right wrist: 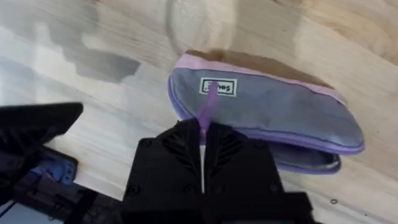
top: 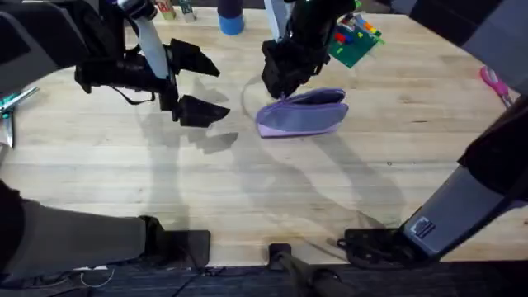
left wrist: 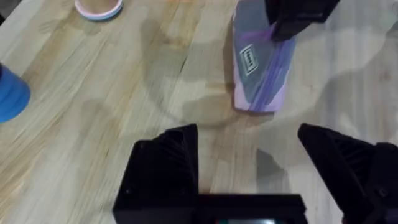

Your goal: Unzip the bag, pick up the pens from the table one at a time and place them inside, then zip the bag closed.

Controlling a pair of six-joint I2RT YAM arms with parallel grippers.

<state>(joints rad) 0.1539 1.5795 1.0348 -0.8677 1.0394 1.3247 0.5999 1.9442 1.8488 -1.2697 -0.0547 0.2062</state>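
The left gripper [left wrist: 249, 162] hangs with its two black fingers [left wrist: 168, 165] spread wide over bare table [left wrist: 93, 124]. Just ahead of it lies the bag [left wrist: 261, 74], lavender with a small white label. The right gripper [left wrist: 298, 15] is shut on the bag's zipper pull. Farther off, well apart, are a blue object [left wrist: 11, 93] and a pink round rim [left wrist: 98, 7].

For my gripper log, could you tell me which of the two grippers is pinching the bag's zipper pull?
The right gripper, shut on the purple pull tab of the bag; the left gripper is open above bare table.
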